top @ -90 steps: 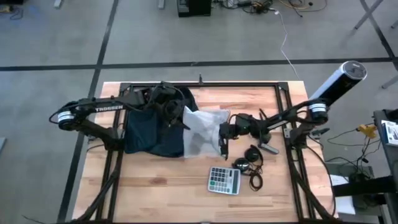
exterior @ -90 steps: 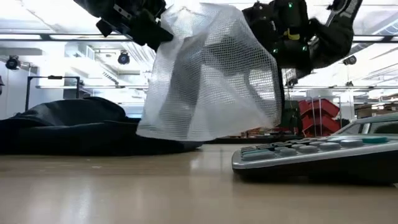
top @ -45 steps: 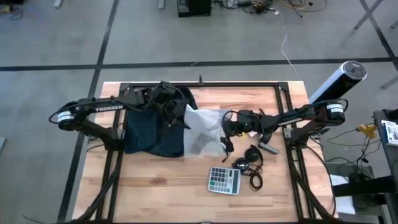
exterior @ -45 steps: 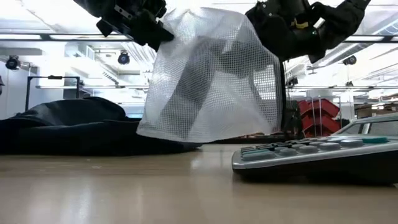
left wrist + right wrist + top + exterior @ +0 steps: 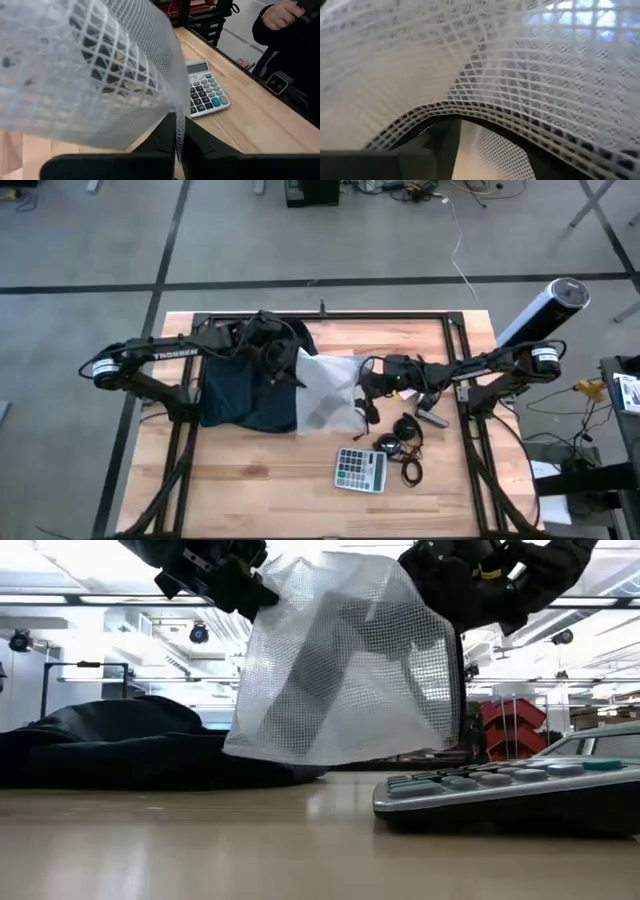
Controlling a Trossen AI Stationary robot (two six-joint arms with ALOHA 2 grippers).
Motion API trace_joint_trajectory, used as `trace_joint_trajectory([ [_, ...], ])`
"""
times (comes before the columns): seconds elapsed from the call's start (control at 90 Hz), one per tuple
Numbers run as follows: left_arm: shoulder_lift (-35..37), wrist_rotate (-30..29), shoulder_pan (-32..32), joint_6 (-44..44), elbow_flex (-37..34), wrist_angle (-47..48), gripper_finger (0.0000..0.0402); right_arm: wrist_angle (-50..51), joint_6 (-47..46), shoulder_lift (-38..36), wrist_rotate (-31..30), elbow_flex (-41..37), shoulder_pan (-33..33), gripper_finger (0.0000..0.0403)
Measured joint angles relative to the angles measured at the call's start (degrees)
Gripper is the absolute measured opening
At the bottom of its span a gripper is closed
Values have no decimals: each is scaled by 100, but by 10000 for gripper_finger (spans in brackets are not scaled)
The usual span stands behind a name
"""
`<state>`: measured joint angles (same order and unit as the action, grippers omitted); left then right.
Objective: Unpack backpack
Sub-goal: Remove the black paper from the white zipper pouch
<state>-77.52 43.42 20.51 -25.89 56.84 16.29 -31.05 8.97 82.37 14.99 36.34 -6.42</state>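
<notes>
The left gripper pinches an edge of the silvery-grey mesh flat pouch, lifted at frame centre, with the right gripper open at its mouth. The floppy dark navy fabric backpack lies centre-left on the wooden desk.

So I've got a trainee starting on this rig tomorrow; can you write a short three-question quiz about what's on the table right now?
1. True or false: the mesh pouch lies flat on the table.
2. Which item sits nearest the table's front edge: A) backpack, B) calculator, C) headphones?
3. Fill in: the left tool is shut on the ___.

Key: 1 false, the left tool holds it lifted, the right tool open at its far edge; 2 B; 3 mesh pouch.
</notes>
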Motion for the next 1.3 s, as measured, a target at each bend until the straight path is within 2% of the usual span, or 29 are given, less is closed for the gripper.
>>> trace_joint_trajectory([
  [0.189, 10, -192, 0, 0, 0, 64, 0, -48, -196, 11, 2, -1, 44, 20],
  [0.322, 87, -347, 93, -2, 0, 234, 0, 872, -196, -305, -22, -1, 52, 9],
  [0.411, 155, -347, 120, -2, 0, 289, 0, 1507, -196, -630, -298, -1, 52, 2],
  [0.678, 184, -347, 146, -63, 0, 332, 0, 2374, -210, -1253, -481, -3, 52, 0],
  [0.811, 184, -345, 146, -63, 0, 325, 0, 1773, -359, -1159, -490, -76, 52, 0],
  [0.967, 184, -345, 144, -63, 0, 331, 0, 1430, -474, -729, -105, -101, 52, 7],
  [1.111, 186, -343, 146, -20, 0, 444, 0, 1442, -769, -531, -77, -105, 52, 47],
  [1.3, 186, -343, 146, -44, 0, 466, 0, 1443, -900, -564, 305, -105, 52, 140],
])
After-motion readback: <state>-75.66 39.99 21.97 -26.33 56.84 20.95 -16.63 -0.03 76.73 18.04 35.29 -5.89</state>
